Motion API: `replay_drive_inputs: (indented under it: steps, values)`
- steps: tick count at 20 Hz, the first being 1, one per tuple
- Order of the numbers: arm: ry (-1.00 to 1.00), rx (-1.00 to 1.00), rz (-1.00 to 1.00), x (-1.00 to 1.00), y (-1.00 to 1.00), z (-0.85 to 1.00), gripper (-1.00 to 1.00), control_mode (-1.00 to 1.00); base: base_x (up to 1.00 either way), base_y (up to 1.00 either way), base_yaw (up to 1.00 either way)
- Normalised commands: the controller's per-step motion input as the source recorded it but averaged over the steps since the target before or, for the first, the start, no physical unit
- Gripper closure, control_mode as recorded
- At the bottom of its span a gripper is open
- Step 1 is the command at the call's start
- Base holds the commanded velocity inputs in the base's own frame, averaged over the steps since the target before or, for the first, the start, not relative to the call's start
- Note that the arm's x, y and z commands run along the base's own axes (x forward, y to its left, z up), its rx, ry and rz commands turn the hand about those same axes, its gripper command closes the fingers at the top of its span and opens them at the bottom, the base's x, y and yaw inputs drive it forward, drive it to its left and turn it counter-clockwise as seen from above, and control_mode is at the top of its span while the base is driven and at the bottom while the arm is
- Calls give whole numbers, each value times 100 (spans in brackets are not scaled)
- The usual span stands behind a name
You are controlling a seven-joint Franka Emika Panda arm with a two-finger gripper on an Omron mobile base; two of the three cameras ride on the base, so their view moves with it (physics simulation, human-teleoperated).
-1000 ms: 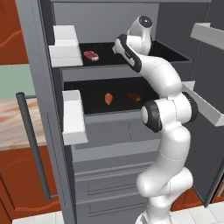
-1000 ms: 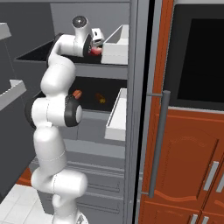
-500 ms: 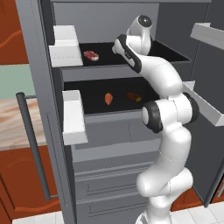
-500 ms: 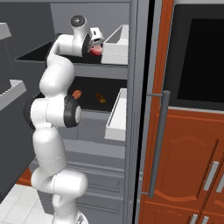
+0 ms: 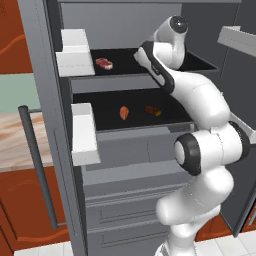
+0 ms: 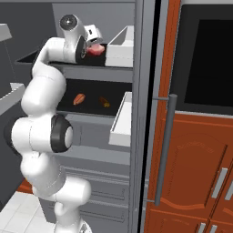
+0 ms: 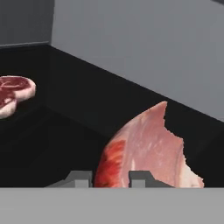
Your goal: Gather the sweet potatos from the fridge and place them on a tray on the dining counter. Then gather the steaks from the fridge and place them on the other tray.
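Gripper (image 7: 111,178) jaws clamped on steak (image 7: 146,151) edge, prob. to lift it off fridge (image 5: 60,150) shelf; 2nd steak (image 5: 104,63) waits.

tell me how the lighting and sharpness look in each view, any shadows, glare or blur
Left base view: flat, even light, no glare; the black shelf swallows any shadow around the steak. Right base view: the same, edges crisp. Hand view: sharp, but the near steak in the pincer is cut off jaggedly along its edge.
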Motion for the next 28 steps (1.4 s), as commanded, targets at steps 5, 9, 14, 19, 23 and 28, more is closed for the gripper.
replay_drive_inputs:
  steps: [5, 9, 14, 19, 23, 28]
  values:
    - [-4, -3, 1, -100, 0, 6, 100, -100, 0, 0, 0]
    - [2, -4, 0, -100, 0, 6, 100, -100, 0, 0, 0]
    - [17, -1, 0, -100, -6, 21, 100, -100, 0, 0, 0]
    - [19, 0, 0, -100, -7, 1, 100, -100, 0, 0, 0]
    - [18, -1, 0, -100, 0, -11, 100, -100, 0, 0, 0]
    - [16, -2, 0, -100, 0, -15, 100, -100, 0, 0, 0]
